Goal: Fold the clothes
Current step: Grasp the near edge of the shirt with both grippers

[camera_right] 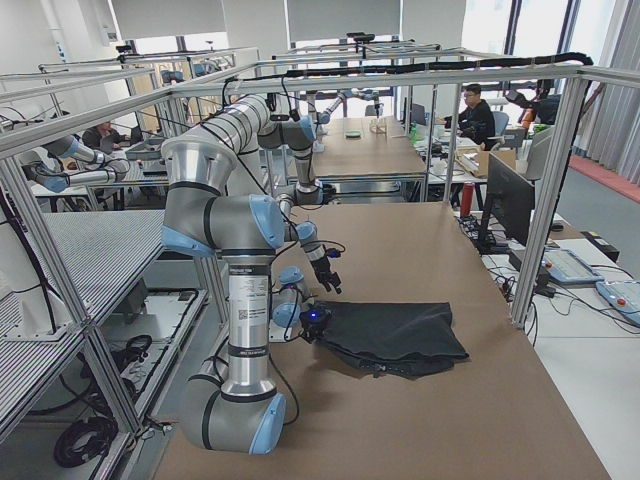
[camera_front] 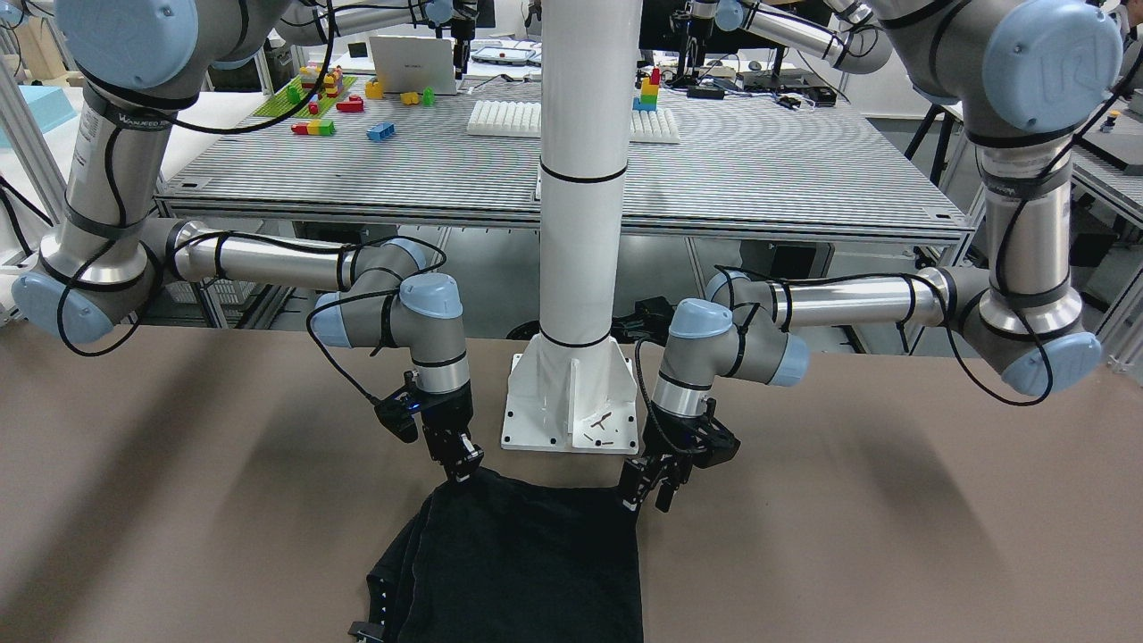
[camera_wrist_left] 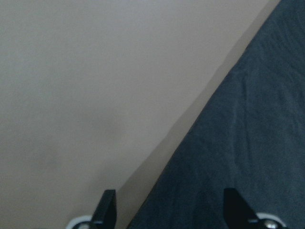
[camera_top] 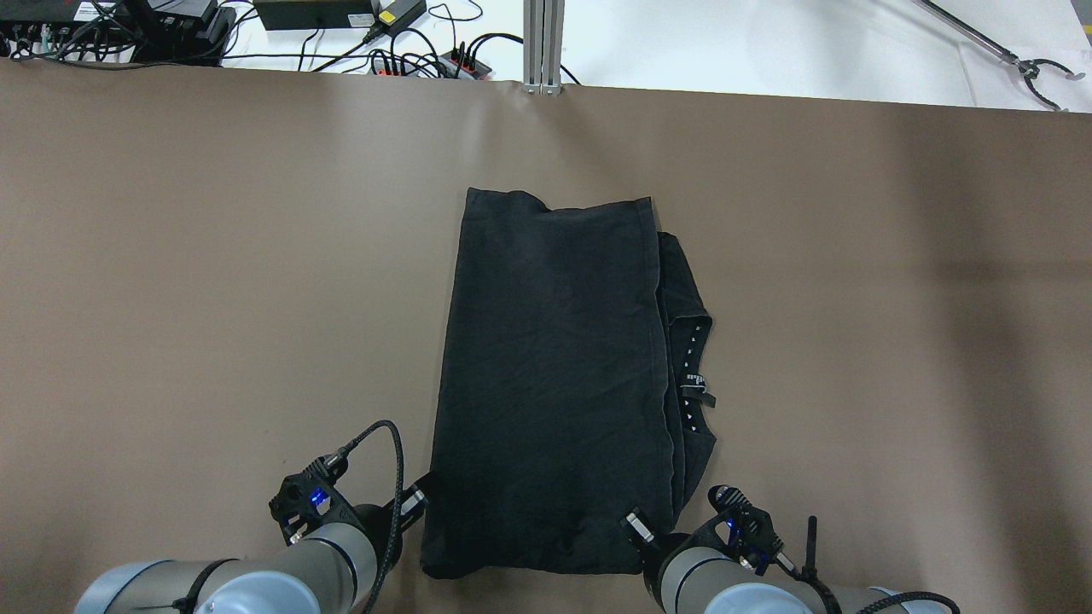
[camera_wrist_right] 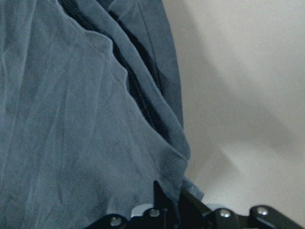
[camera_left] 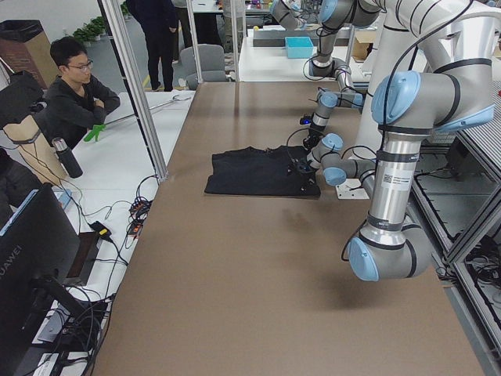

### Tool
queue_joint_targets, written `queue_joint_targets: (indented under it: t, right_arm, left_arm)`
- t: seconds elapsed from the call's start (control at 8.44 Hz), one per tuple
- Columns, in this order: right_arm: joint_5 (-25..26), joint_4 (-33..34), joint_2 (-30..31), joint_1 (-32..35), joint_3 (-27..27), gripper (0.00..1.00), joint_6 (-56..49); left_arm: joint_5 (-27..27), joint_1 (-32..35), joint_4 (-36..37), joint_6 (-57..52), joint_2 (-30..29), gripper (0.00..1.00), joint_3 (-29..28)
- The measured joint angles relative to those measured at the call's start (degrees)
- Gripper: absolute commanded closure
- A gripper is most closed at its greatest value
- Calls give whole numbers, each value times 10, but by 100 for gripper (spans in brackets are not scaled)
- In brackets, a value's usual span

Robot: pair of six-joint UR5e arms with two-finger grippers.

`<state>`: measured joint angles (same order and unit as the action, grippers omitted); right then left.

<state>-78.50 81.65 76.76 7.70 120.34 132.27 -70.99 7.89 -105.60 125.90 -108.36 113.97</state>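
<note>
The black clothes (camera_top: 550, 375) lie flat on the brown counter (camera_top: 213, 256), in the middle, close to the edge by the robot. The right claw (camera_front: 463, 471) is pinched tight on one near corner of the clothes. The left claw (camera_front: 648, 494) is spread wide at the other near corner.

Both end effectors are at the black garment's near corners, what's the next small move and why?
Probably close the left end effector: it stands open astride the left edge of the black garment, while the right end effector already seems pinched on its corner. With both corners held, the near edge can be lifted and folded forward.
</note>
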Motion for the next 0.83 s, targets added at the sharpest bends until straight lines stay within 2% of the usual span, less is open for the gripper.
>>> queue_joint_targets:
  t: [0.12,0.36,0.83]
  right_arm:
    - [0,0,0,0,-1,100,0]
    - [0,0,1,0,-1,100,0]
    - [0,0,1,0,-1,100,0]
  left_arm:
    - [4,-16,0,18,3,32,-1]
    - [15,-36,1,41,2,41,-8]
    - [23,-55,1,57,-4,44,-15]
